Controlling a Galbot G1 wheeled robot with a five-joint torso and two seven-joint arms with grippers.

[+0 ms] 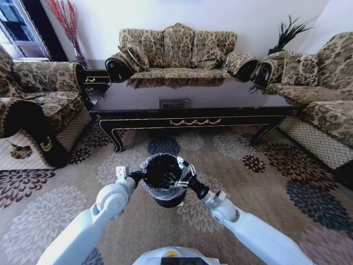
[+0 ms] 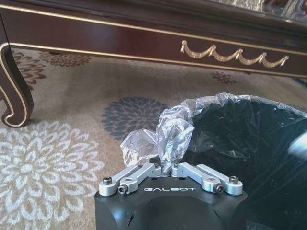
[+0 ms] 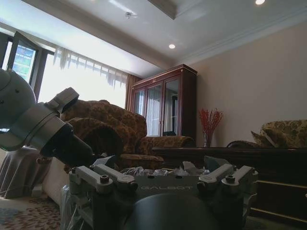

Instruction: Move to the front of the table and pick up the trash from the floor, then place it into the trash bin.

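The black trash bin (image 1: 162, 172) with its clear liner is held up above the patterned floor (image 1: 265, 182) in front of the long dark table (image 1: 187, 120), right between my two arms. My left gripper (image 1: 138, 175) is at the bin's left rim. In the left wrist view it (image 2: 166, 165) is shut on a bunched fold of the liner (image 2: 168, 134), beside the bin's dark inside (image 2: 240, 139). My right gripper (image 1: 187, 178) is at the right rim, and its jaws (image 3: 163, 175) stand apart over crumpled liner. The trash is out of view.
A sofa (image 1: 176, 52) stands behind the table, and armchairs flank it on the left (image 1: 38, 105) and right (image 1: 320, 94). A small dark side table (image 1: 96, 77) sits at the back left. Open carpet lies on both sides of the bin.
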